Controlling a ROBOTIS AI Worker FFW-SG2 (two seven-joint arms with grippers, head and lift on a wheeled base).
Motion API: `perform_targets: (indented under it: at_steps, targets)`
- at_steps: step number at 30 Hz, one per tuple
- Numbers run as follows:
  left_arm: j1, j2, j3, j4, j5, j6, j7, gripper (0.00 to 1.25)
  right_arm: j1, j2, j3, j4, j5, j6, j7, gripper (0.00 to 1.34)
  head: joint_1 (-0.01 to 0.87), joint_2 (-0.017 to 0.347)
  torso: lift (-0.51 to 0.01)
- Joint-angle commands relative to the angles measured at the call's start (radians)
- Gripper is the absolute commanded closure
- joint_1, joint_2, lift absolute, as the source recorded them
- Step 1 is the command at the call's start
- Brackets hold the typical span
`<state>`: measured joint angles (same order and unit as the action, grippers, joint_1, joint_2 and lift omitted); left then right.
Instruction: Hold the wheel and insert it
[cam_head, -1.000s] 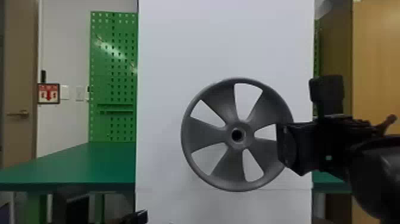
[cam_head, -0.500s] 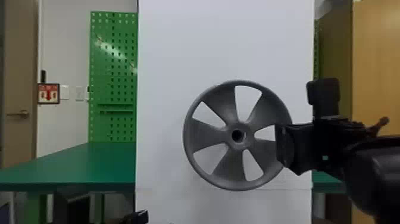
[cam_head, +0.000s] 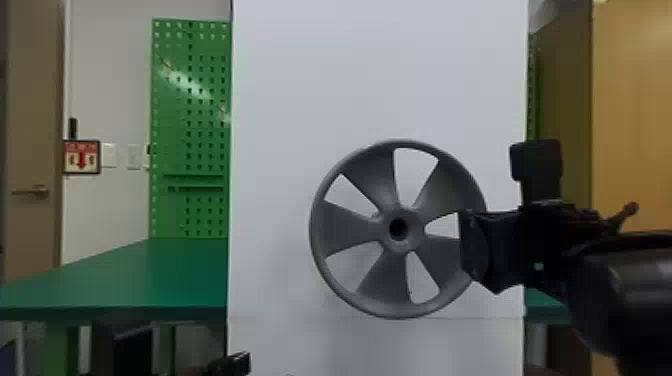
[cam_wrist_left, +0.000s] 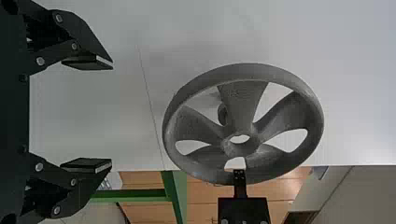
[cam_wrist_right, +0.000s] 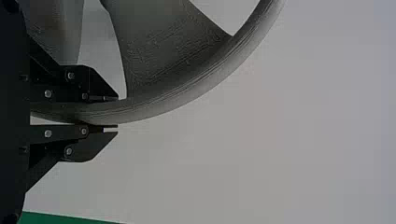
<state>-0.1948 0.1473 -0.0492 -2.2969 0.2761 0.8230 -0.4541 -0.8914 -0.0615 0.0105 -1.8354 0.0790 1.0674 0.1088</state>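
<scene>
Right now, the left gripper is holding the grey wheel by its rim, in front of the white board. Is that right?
Not quite, it isn't the left gripper. The right wrist view shows the right gripper holding the grey wheel by its rim, in front of the white board.

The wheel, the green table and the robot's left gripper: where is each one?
Wheel (cam_head: 414, 230): head view, on the hub's front face.
Green table (cam_head: 125, 280): head view, on the bare tabletop.
Left gripper (cam_wrist_left: 112, 114): left wrist view, midway between its open fingertips.
</scene>
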Motion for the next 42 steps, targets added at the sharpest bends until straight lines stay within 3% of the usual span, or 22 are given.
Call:
perform_targets:
  at_steps: [1,42]
  targets:
    - [0.0,0.0,-0.001,0.001,0.0,-0.001,0.0,0.5,-0.007,0.0,-0.001,0.025,-0.001,-0.017,0.0,1.13,0.0,0.005,-0.497]
    - [-0.006,0.002,-0.012,0.008,0.002,-0.004,0.0,0.5,-0.034,-0.008,-0.007,0.119,-0.024,-0.084,-0.018,1.13,0.0,0.005,-0.497]
